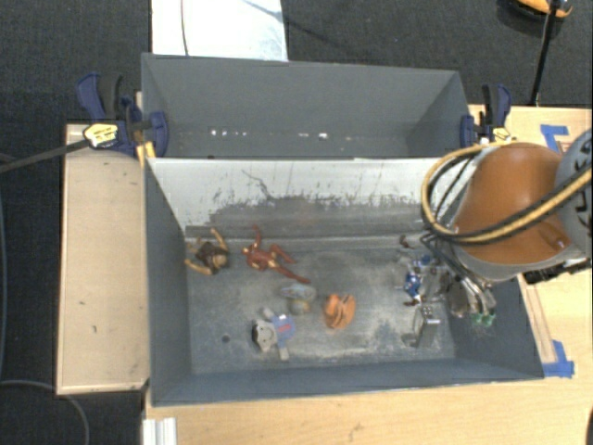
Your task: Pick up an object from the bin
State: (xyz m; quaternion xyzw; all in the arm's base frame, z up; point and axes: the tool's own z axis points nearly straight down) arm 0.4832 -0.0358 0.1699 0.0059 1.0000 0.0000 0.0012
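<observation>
At the front lay a grey-blue toy (273, 332), then an orange piece (339, 310) and a grey lump (297, 293). Farther back were a red figure (269, 256) and a brown figure (208, 256). The end effector (423, 327) hung low at the right of the bin (278, 193); open or closed could not be told. This looked like the approach: a small blue-and-white figure lay nearest, so the next move called for a shift left.

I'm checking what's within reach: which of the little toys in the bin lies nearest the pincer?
The small blue-and-white figure at the right of the bin; the reddish figure, brown figure and grey toys lie farther left of the pincer.
</observation>
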